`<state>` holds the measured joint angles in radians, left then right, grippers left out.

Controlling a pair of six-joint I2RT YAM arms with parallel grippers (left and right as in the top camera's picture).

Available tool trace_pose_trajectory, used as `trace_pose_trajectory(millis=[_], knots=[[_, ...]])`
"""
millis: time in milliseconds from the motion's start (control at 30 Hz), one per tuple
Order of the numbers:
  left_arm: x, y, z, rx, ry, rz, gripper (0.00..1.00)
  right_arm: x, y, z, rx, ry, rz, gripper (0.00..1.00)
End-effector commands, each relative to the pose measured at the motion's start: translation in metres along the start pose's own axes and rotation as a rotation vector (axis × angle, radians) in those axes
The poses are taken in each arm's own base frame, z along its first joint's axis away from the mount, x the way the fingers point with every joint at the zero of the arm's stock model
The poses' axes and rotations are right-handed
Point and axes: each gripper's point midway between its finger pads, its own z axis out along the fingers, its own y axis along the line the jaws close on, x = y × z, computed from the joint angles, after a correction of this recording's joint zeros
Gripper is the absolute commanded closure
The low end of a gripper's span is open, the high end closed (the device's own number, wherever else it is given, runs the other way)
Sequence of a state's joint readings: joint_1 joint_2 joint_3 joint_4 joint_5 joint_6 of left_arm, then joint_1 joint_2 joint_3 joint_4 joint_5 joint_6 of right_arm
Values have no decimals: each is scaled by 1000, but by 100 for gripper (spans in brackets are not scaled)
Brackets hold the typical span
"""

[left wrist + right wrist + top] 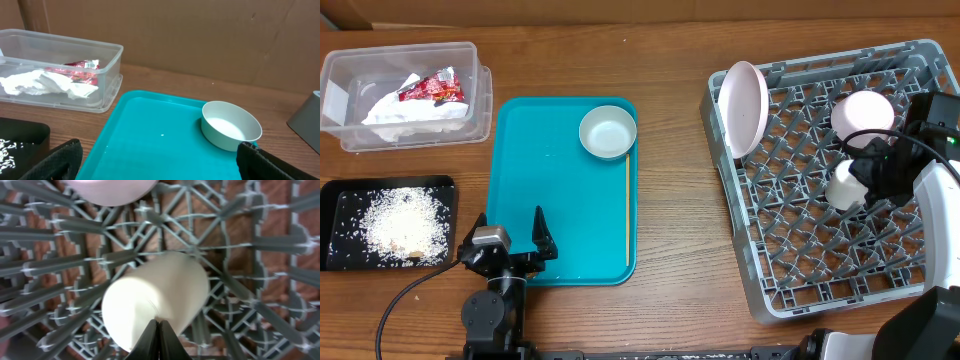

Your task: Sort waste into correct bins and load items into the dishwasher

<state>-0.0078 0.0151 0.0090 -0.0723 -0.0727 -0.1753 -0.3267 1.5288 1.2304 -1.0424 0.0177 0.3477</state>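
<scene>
My right gripper [862, 184] is over the grey dish rack [800, 270], with its fingers pressed together on the edge of a white cup [844, 186]. In the right wrist view the cup [155, 297] lies over the rack grid in front of the shut fingertips [160, 330]. A pink plate [745, 106] stands in the rack's left side and a pink bowl [865, 112] sits at its back. My left gripper [510, 235] is open and empty over the near end of the teal tray [535, 180]. A white bowl [608, 132] and a thin wooden stick [626, 210] lie on the tray.
A clear bin [405, 95] at the back left holds crumpled tissue and a red wrapper [432, 90]. A black tray [388, 222] with white rice sits at the front left. In the left wrist view the bowl [231, 125] is ahead to the right.
</scene>
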Motion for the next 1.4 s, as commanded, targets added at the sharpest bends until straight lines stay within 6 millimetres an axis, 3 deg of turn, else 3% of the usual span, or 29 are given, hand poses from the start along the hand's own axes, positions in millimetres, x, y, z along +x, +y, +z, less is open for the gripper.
trace_pose_trajectory(millis=[0, 233, 467, 533, 600, 667, 733, 767, 867, 1133, 1367], knots=[[-1, 1, 0, -7, -9, 22, 0, -7, -11, -10, 57, -41, 30, 96], [-1, 1, 0, -7, -9, 22, 0, -2, -25, -13, 128, -40, 75, 96], [-1, 1, 0, -7, -9, 22, 0, 0, -20, -39, 73, -93, 98, 96], [-1, 1, 0, -7, -9, 22, 0, 4, -3, -53, -36, -103, 61, 96], [-1, 1, 0, -7, -9, 22, 0, 11, 31, -71, -224, -109, -95, 96], [-1, 1, 0, -7, -9, 22, 0, 24, 65, -89, -410, -107, -249, 84], [-1, 1, 0, -7, -9, 22, 0, 38, 92, -103, -547, -102, -382, 56], [-1, 1, 0, -7, -9, 22, 0, 45, 101, -106, -578, -98, -439, 51], [-1, 1, 0, -7, -9, 22, 0, 63, 117, -101, -589, -69, -552, 48], [-1, 1, 0, -7, -9, 22, 0, 111, 151, -62, -509, 73, -736, 60], [-1, 1, 0, -7, -9, 22, 0, 130, 153, -22, -345, 164, -739, 62]])
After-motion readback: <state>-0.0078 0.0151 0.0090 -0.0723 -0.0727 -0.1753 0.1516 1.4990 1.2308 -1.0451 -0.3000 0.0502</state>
